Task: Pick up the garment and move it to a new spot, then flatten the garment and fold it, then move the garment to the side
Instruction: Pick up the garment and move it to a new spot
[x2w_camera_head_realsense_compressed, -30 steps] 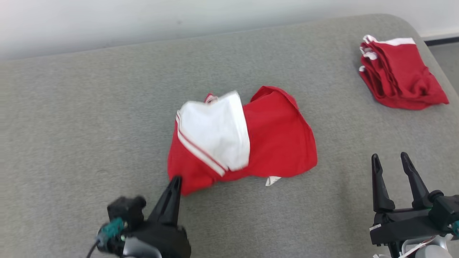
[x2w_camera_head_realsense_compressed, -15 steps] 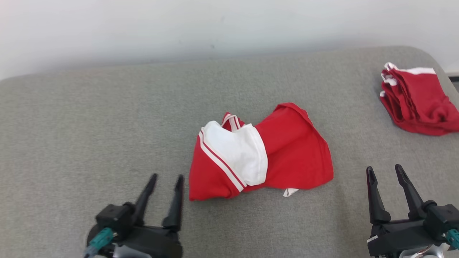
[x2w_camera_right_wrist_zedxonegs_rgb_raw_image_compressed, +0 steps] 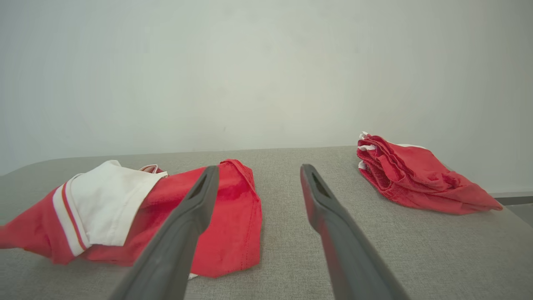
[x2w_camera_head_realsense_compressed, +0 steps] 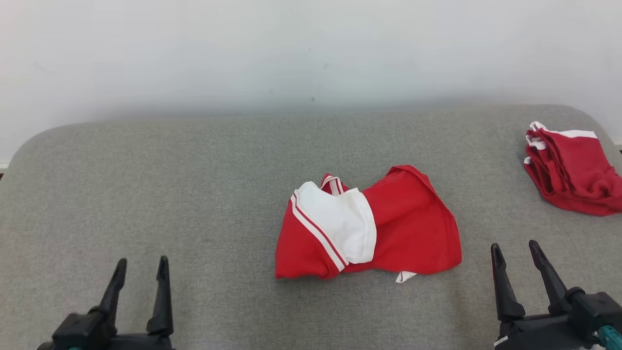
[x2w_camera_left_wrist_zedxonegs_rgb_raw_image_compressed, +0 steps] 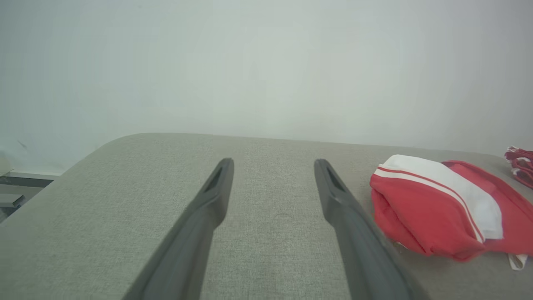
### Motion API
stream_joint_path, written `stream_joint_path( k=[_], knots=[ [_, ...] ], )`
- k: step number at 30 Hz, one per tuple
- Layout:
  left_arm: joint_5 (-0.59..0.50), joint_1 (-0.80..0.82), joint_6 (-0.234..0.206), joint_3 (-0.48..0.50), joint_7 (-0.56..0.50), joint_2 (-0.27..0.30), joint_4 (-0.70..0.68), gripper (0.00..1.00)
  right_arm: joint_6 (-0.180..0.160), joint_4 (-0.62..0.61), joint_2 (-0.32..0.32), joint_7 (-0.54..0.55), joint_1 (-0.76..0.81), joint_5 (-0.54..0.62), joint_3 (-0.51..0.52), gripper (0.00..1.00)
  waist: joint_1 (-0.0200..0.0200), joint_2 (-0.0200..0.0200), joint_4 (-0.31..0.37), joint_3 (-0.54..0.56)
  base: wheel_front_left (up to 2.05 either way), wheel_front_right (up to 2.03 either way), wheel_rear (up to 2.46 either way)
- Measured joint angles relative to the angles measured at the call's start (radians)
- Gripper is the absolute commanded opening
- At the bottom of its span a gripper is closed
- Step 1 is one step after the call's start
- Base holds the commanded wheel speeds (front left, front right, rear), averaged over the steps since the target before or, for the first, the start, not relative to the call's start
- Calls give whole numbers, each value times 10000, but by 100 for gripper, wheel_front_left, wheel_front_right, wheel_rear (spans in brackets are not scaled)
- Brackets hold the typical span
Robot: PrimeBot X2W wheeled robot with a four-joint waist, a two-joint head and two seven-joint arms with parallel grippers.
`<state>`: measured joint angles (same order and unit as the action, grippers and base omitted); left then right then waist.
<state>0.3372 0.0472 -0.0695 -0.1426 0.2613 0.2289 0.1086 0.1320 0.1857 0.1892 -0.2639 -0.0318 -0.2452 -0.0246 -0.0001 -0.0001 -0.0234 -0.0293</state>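
Observation:
The garment is red with a white panel and white stripes, lying crumpled in a loose heap at the middle of the grey table. In the left wrist view the garment lies to the right of my fingers. The right wrist view has the garment at the left, partly behind my left finger. My left gripper stands open near the front left, well clear of the cloth. Open as well, my right gripper sits at the front right, empty.
A second red garment, folded in a stack, lies at the table's far right edge; the right wrist view has this folded stack at its right. A pale wall rises behind the table. The table's corners are rounded.
My left gripper has let go of the garment's near corner, opened and drawn back to the left. The garment has settled on the table. The head camera has tilted up.

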Motion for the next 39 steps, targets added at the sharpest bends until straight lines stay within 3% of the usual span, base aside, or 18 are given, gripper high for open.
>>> stream_joint_path(
  k=[8, 39],
  knots=[
    [-215, -671, 169, 842, 2, -253, -374, 100, 0, -217, -132, 0, 563, -10, 61, 100, 0, 0, -58, 212, 0, 0, 0],
    [-1285, -1003, 1218, 2113, 2, -1363, -148, 100, 0, -61, -454, 0, 1113, -13, -90, 100, 1, 1, 67, 292, 0, 0, 0]
  ],
)
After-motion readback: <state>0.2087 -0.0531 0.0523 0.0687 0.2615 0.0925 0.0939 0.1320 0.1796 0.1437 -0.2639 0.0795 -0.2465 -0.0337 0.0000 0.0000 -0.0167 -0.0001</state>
